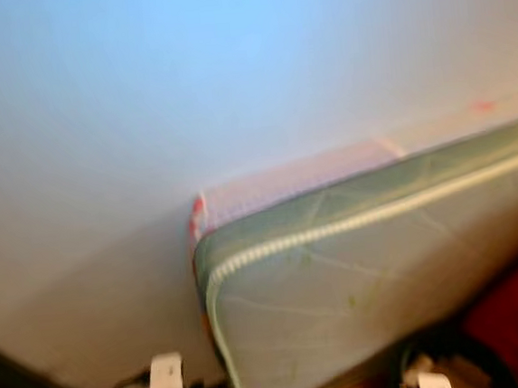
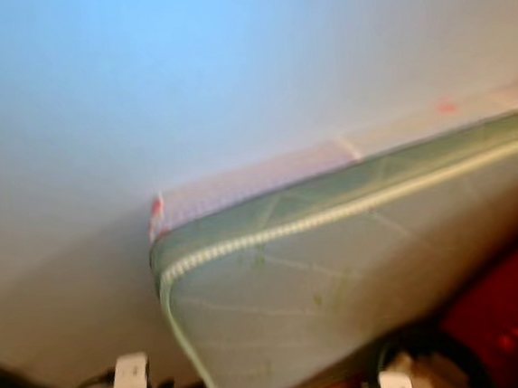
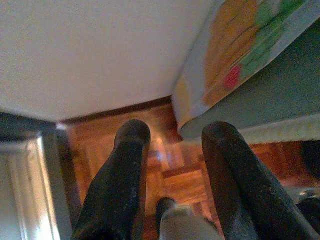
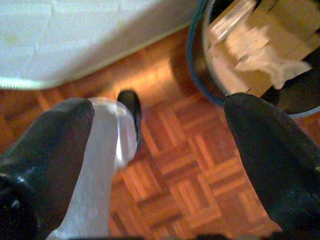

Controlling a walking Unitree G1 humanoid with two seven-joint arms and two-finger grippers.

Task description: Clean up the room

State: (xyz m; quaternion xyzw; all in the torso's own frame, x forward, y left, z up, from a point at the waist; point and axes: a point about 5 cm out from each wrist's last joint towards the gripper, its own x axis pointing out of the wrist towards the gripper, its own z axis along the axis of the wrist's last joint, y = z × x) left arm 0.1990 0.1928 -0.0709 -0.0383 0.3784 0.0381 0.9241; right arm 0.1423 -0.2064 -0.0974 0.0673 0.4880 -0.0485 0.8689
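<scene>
The bin (image 4: 260, 55) sits on the parquet floor (image 4: 185, 165) near the mattress (image 1: 375, 275); you can see crumpled paper and cardboard pieces inside it. Your right gripper (image 4: 160, 150) hangs above the floor beside the bin, fingers spread wide and holding nothing. A silver leg with a dark foot (image 4: 131, 107) stands between those fingers in the wrist view. Your left gripper (image 3: 172, 175) hangs over the floor at the mattress corner, fingers moderately apart and empty. The mattress, pale green with a white piped edge, leans tilted against the white wall (image 1: 142, 104) and blocks part of your head view. A colourful patterned sheet (image 3: 240, 55) covers its other face.
</scene>
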